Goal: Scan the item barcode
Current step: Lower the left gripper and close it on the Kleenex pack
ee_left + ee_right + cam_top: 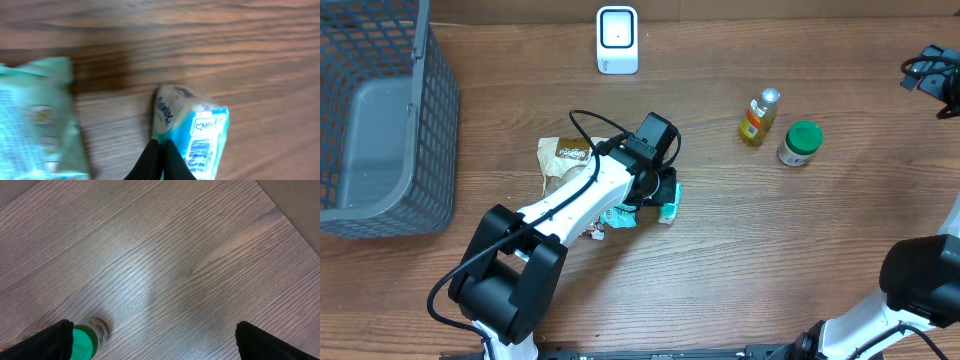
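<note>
A blue and white packet with a barcode-like print lies on the wooden table, seen in the overhead view under the left arm. My left gripper is shut, its black fingertips pinching the packet's near left edge. A white scanner stands at the back middle of the table. Far off at the right edge, my right gripper stands wide open with nothing in it, above bare table beside a green-lidded jar.
A pale green packet and a brown snack bag lie left of the left gripper. A small yellow bottle and the green-lidded jar stand right of centre. A grey plastic basket fills the left side.
</note>
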